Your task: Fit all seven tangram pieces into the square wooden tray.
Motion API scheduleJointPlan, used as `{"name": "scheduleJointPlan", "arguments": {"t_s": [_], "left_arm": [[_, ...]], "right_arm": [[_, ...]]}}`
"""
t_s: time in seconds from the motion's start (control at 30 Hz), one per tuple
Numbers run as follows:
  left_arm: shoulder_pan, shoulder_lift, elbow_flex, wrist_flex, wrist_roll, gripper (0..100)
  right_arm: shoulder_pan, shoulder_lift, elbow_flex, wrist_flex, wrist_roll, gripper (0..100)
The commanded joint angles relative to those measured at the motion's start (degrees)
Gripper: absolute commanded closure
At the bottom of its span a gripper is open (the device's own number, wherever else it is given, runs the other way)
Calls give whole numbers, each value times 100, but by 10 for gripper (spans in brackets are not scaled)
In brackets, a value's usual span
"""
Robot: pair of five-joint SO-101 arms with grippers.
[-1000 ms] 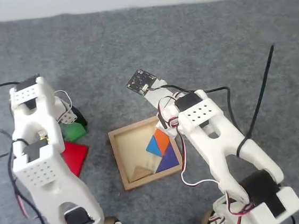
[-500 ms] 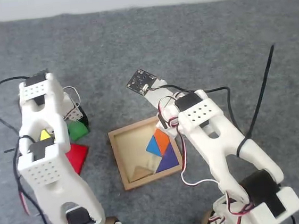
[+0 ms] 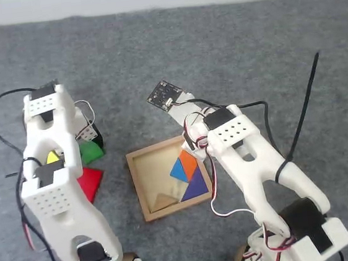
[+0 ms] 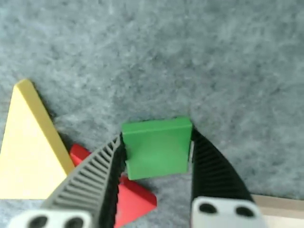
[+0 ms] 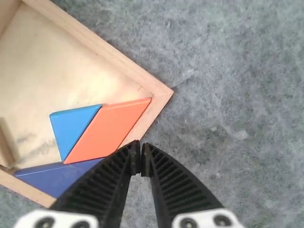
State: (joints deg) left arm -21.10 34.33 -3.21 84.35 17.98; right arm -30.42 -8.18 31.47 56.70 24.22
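The left end effector [image 4: 156, 140] is closing on the green square [image 4: 156, 154], one ribbed finger [image 4: 102, 171] at each of two opposite edges, the piece level between them on the grey bench [image 4: 213, 57]; the red triangle [image 4: 135, 199] lies under the grey finger, partly hidden by it, and the yellow triangle [image 4: 26, 152] lies flat just beyond that finger's outer side; in the high view this end effector is well apart from the square wooden tray [image 5: 102, 47], which lies between the two arms; the right end effector [image 5: 141, 153] has its fingertips pressed together with nothing between them, and hangs just outside the tray's rim near one corner; inside the tray, nearest those closed tips, is the orange parallelogram [image 5: 108, 129], with the light blue triangle [image 5: 71, 127] touching its far side and the dark blue triangle [image 5: 61, 175] alongside both against the rim; a pale wooden piece lies flat farther in.
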Motion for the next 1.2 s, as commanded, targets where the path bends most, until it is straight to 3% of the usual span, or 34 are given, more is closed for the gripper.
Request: {"name": "scheduleJointPlan", "arguments": {"t_s": [0.0,0.37,0.6,0.93,1.17], "left_arm": [[132,-193,163,237,97,877],[123,-1503,725,185,70,874],[211,-1574,963,-431,176,873],[1116,-1899,936,-730,712,873],[1380,-1881,963,-870,941,877]], "right_arm": [[-13,-57,-18,-48,-62,976],[-13,-57,-18,-48,-62,976],[-13,-66,-18,-48,-62,976],[-13,-101,-18,13,-62,976],[-13,-110,-26,40,-53,976]]}}
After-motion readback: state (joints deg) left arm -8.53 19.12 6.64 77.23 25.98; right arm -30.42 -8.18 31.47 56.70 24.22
